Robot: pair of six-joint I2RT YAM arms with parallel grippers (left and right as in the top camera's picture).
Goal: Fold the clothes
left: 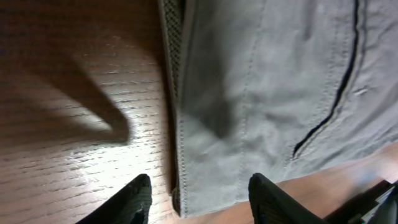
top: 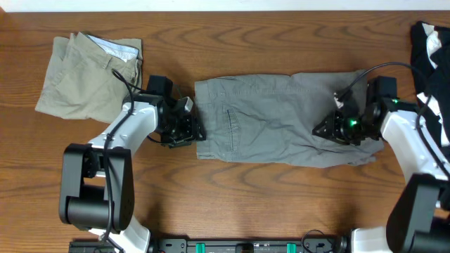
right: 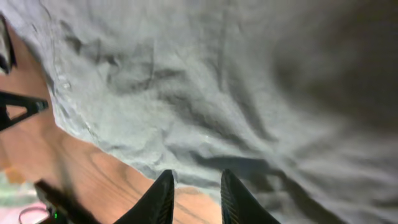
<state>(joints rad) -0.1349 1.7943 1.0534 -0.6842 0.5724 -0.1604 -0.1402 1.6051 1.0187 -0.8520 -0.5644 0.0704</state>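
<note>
From the overhead view, the grey shorts (top: 274, 116) lie flat across the middle of the wooden table (top: 281, 190), waistband to the left and leg ends to the right; the left gripper (top: 188, 131) stands at the lower waistband corner, and the right gripper (top: 327, 130) is over the leg end, well above the cloth; from this height I cannot tell how wide either one stands. A pair of beige shorts (top: 88, 74) lies crumpled in the far left corner, well apart from the grey pair; a black-and-white garment (top: 430, 49) lies at the right edge of the table.

From the left wrist view, the left gripper (left: 199, 200) is parted about halfway; its two dark fingers (left: 134, 200) stand on either side of the waistband corner, one over bare wood and one over cloth; nothing is pinched between them. The edge of the grey shorts (left: 267, 87) runs down the picture, with a dark pocket slit to the right.

From the right wrist view, the right gripper (right: 194, 199) is only a little apart; the narrow gap between its fingers (right: 160, 198) shows cloth and wood behind, and it has hold of nothing; the wrinkled grey shorts (right: 205, 87) fill most of the picture, their hem lying on the table (right: 93, 168).
</note>
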